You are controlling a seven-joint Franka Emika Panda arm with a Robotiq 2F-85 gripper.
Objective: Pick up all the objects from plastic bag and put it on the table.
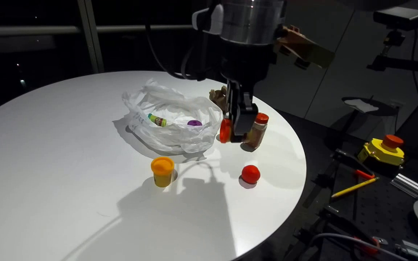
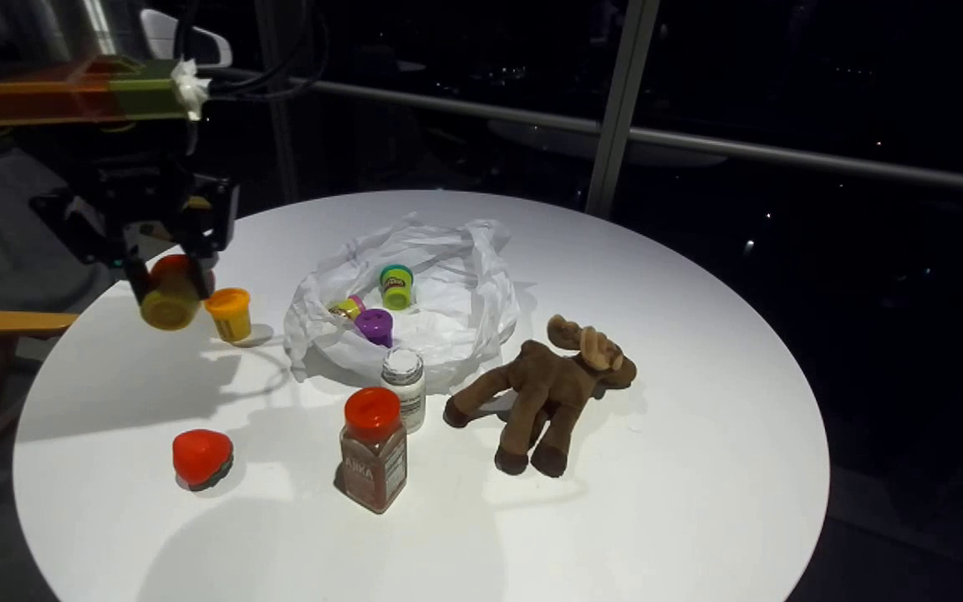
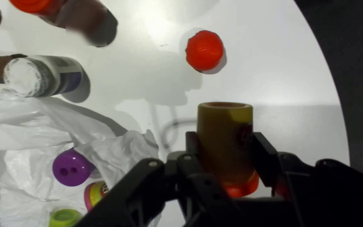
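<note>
My gripper (image 3: 225, 142) is shut on a yellow cup with a red lid (image 3: 224, 126), lying sideways between the fingers and held above the white table (image 2: 657, 518). Left of it in the wrist view is the wrinkled plastic bag (image 2: 481, 334). Inside the bag are a purple can (image 2: 375, 326), a green cup with a teal lid (image 2: 396, 289) and a small yellow cup with a pink lid (image 2: 348, 308). Out on the table are an orange cup (image 1: 163, 172), a red ball (image 1: 250, 174), a red-capped brown bottle (image 2: 374, 456) and a brown plush figure (image 2: 548, 389).
A white bottle (image 2: 405, 393) stands between the bag and the red-capped bottle. The table's rounded edge (image 3: 329, 67) runs down the right of the wrist view. Beyond the table, a dark bench carries a yellow and red button (image 1: 383, 150).
</note>
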